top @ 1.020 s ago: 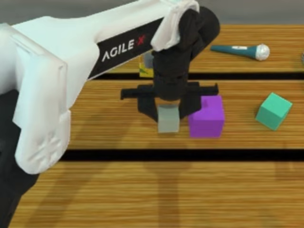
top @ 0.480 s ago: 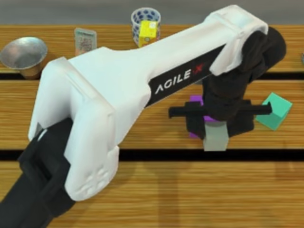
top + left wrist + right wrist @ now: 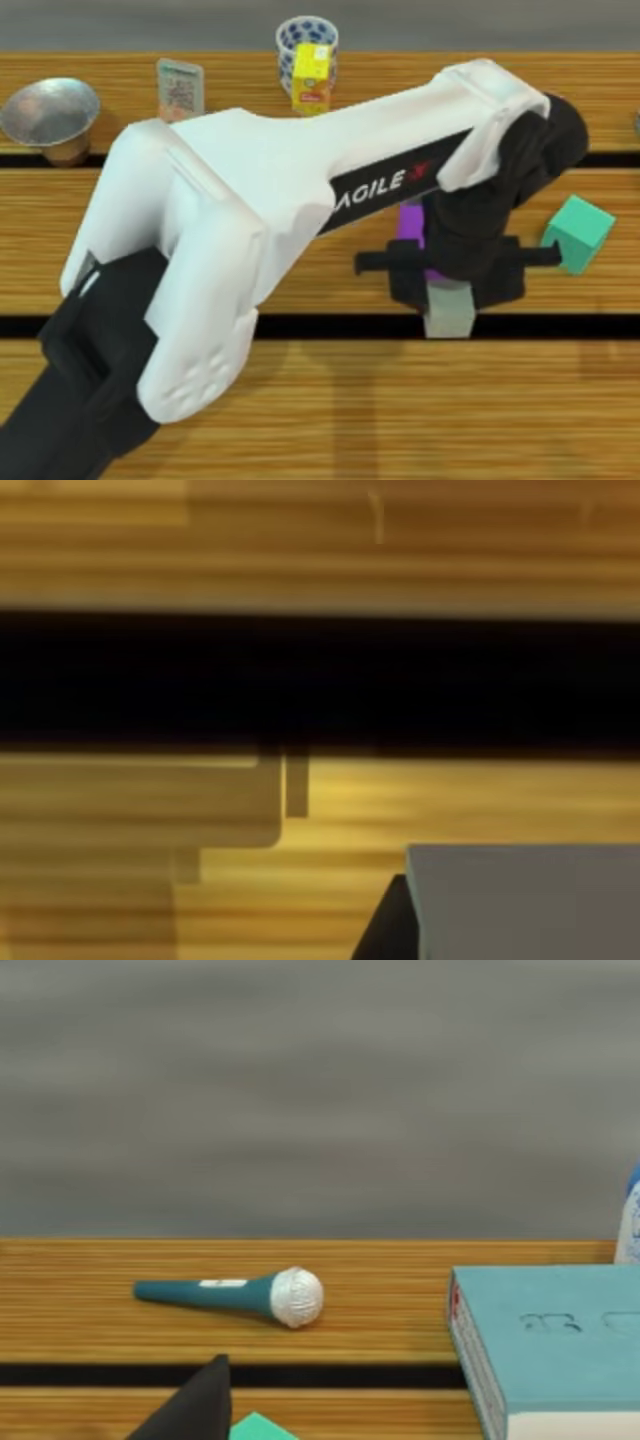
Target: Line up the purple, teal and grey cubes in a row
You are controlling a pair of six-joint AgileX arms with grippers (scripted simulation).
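Top view had the left end effector (image 3: 449,298) clamped on the small pale grey matte cube (image 3: 449,312), right in front of the bright purple matte cube (image 3: 409,222), mostly hidden. The teal-green matte cube (image 3: 578,232) sat well apart on the wooden tabletop (image 3: 300,400). Left wrist view caught the grey cube above wood. Right wrist view showed a teal microphone (image 3: 235,1294) and a teal book (image 3: 545,1345); can't tell about that end effector.

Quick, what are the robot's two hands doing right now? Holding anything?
Left gripper: shut on the grey cube, near the purple cube.
Right gripper: not in the top view; cannot be told.
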